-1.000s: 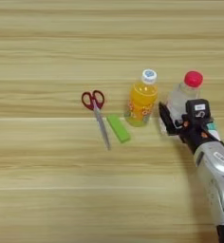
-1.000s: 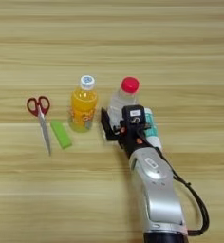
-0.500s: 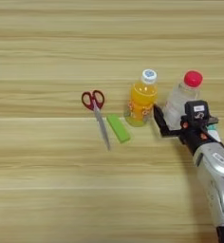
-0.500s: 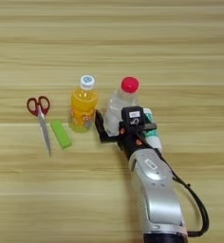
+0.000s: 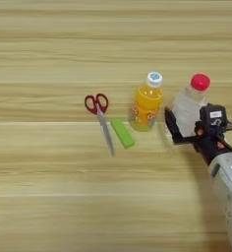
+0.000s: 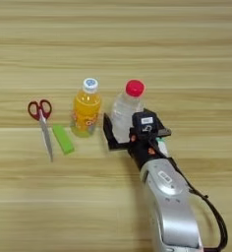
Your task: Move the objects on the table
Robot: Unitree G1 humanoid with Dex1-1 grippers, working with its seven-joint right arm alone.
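Note:
A clear bottle with a red cap (image 6: 125, 110) stands upright at centre right of the table (image 5: 49, 197). My right gripper (image 6: 128, 135) reaches in from the lower right and is open around the bottle's base. Its left finger (image 6: 109, 134) is close against the bottle's left side, and the other finger is hidden behind the black housing. An orange juice bottle (image 5: 147, 104) stands just to the left. Further left lie a flat light-green block (image 5: 123, 133) and red-handled scissors (image 5: 101, 118). A sliver of the teal-and-white glue stick (image 6: 160, 144) shows behind the wrist.
My silver forearm (image 6: 169, 202), with a black cable along it, fills the lower right corner. The things stand in a row across the middle of the table. Bare wood lies above and below the row and to its left.
My gripper has shifted slightly to the right, bringing its left finger back beside the clear bottle. The bottles, block and scissors have not moved.

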